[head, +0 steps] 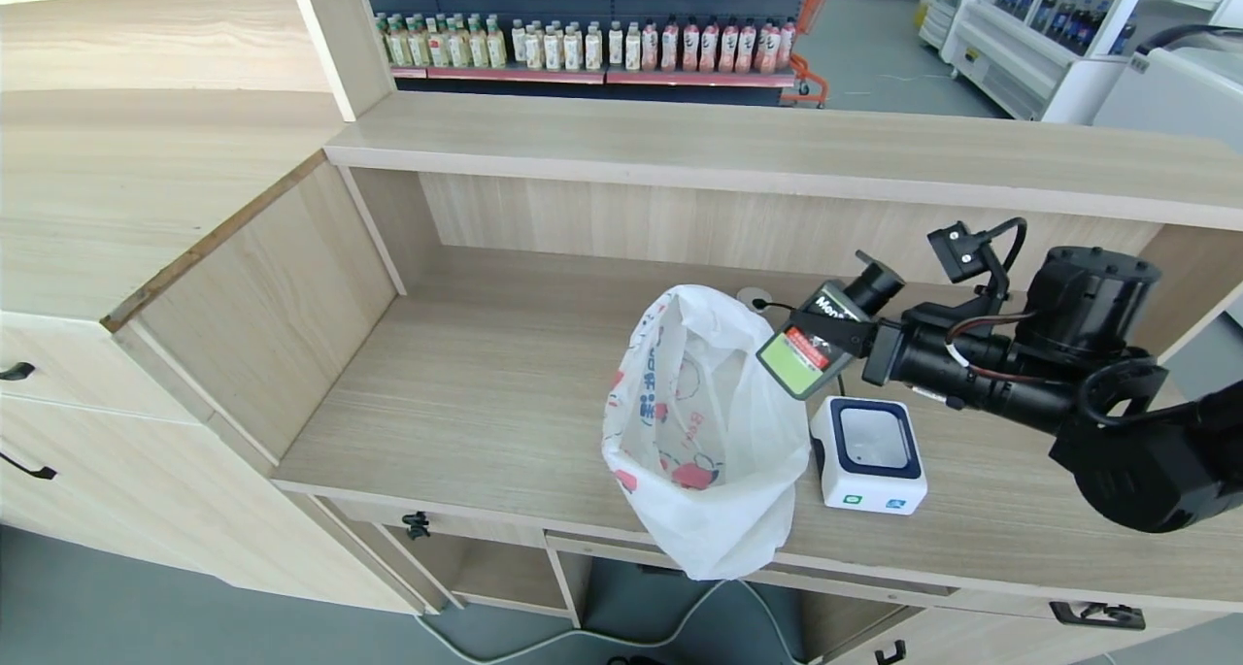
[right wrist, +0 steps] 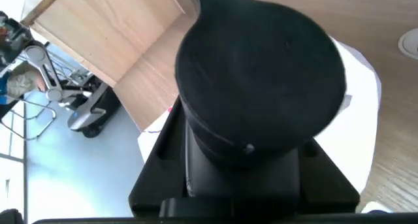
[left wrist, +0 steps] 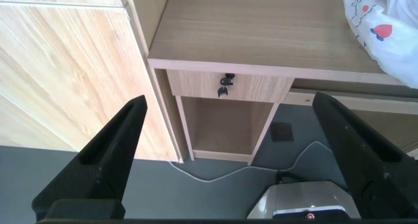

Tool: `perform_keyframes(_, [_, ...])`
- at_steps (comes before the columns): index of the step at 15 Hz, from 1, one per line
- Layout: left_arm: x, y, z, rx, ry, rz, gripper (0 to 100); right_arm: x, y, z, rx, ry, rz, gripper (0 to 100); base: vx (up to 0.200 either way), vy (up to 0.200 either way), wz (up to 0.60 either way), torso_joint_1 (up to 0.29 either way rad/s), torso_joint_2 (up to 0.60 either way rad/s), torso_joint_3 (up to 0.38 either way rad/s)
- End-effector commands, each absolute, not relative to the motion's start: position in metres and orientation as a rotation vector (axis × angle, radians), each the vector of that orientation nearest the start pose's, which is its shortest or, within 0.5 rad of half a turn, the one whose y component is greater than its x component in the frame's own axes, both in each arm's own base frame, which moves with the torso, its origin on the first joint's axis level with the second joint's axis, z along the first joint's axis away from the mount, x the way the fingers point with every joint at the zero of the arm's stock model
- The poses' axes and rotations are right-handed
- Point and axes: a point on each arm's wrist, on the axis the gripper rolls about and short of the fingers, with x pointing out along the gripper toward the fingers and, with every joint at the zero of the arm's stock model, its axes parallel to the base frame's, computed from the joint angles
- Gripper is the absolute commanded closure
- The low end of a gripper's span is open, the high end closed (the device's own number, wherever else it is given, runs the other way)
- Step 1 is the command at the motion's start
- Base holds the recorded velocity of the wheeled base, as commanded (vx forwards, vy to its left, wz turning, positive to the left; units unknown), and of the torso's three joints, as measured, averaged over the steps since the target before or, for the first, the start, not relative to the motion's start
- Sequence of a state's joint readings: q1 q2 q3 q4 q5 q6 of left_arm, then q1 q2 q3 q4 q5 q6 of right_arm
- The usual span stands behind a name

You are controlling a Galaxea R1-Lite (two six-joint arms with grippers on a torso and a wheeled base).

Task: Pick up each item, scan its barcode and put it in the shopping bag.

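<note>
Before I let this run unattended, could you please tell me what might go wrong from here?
The bag sags over the counter's front edge, so anything dropped in might pull it off. The right claw holds the bottle at the bag's rim on the scanner's side, not over its mouth, so a release here could miss. The scanner stands close beside the bag and could get knocked.

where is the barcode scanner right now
In the head view the scanner sits on the wooden counter near its front edge, right beside the shopping bag on the robot's right, with the right gripper holding a green-labelled item beyond it.
</note>
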State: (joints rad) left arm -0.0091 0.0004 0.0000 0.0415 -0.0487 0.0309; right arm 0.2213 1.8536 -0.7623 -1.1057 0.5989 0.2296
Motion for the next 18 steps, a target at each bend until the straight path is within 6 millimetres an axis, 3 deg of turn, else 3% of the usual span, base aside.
perform_keyframes(1, [-0.023, -0.001, 0.071, 0.03, 0.042, -0.059, 0, 0.327, 0.089, 0.161, 0.196, 0.089, 0.823, 100, 0.0, 0.0, 0.0, 0.0, 0.0, 0.0])
perform_keyframes(7, [-0.023, -0.001, 0.071, 0.03, 0.042, -0.059, 0, 0.332, 0.109, 0.132, 0.02, 0.051, 0.875, 100, 0.0, 0.0, 0.0, 0.0, 0.0, 0.0])
perform_keyframes(11, [-0.023, -0.001, 0.071, 0.03, 0.042, -0.059, 0, 0.326, 0.11, 0.088, -0.151, 0.076, 0.925, 100, 0.0, 0.0, 0.0, 0.0, 0.0, 0.0])
perform_keyframes(13, [-0.023, -0.001, 0.071, 0.03, 0.042, -0.059, 0, 0.324, 0.11, 0.077, -0.163, 0.062, 0.984, 100, 0.0, 0.0, 0.0, 0.0, 0.0, 0.0])
perform_keyframes(18, [-0.023, -0.001, 0.071, 0.03, 0.042, -0.059, 0, 0.344, 0.118, 0.053, -0.189, 0.039, 1.031, 100, 0.0, 0.0, 0.0, 0.0, 0.0, 0.0])
